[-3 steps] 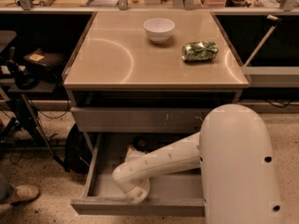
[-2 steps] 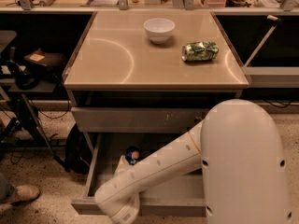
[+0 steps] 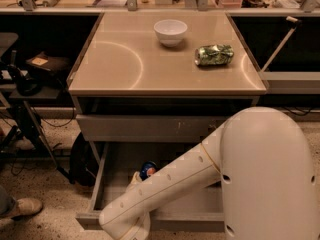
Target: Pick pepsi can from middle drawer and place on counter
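The pepsi can (image 3: 148, 170), dark blue with a red-white mark, stands inside the open middle drawer (image 3: 96, 184), near its left back part. My white arm reaches down across the drawer, with its wrist (image 3: 125, 225) over the front panel. The gripper (image 3: 135, 181) shows as a pale part just left of the can and close to it. I cannot tell whether it touches the can. The beige counter (image 3: 125, 59) is the top of the cabinet above.
A white bowl (image 3: 170, 31) and a crushed green-and-silver can (image 3: 214, 54) lie on the counter's back half. A closed drawer front with pale scratches (image 3: 150, 128) sits above the open drawer. A shoe (image 3: 22, 207) and a dark stand (image 3: 30, 114) are at the left.
My wrist has swung up and left to the drawer's front edge. The pepsi can, partly hidden behind the arm a second ago, now shows more.
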Robot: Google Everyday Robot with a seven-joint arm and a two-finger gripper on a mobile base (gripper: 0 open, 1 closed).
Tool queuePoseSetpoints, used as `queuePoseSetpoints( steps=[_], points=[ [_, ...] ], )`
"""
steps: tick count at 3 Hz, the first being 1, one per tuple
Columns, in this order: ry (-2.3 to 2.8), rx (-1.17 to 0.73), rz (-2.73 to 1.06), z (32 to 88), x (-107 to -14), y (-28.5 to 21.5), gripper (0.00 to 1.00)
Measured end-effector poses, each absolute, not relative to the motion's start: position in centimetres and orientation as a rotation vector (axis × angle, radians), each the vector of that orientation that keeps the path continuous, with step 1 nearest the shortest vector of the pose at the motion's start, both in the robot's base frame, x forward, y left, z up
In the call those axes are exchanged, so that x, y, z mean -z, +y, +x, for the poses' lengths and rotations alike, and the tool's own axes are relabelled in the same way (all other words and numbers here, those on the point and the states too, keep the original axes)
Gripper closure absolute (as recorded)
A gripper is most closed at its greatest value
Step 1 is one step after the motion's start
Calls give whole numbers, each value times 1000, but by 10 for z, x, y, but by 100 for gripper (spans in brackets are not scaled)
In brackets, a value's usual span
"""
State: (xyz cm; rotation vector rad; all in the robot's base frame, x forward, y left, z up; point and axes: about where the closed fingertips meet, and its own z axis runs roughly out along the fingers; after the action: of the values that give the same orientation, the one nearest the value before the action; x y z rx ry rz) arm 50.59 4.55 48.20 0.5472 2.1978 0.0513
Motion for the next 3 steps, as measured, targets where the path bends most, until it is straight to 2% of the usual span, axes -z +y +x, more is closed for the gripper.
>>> queuePoseSetpoints(
  steps=[1,2,3],
  points=[
    [2064,107,683,509,-533,-20,100],
    [1858,312,857,513,-614,-109,100],
    [1852,292,859,515,-622,-107,100]
  ],
)
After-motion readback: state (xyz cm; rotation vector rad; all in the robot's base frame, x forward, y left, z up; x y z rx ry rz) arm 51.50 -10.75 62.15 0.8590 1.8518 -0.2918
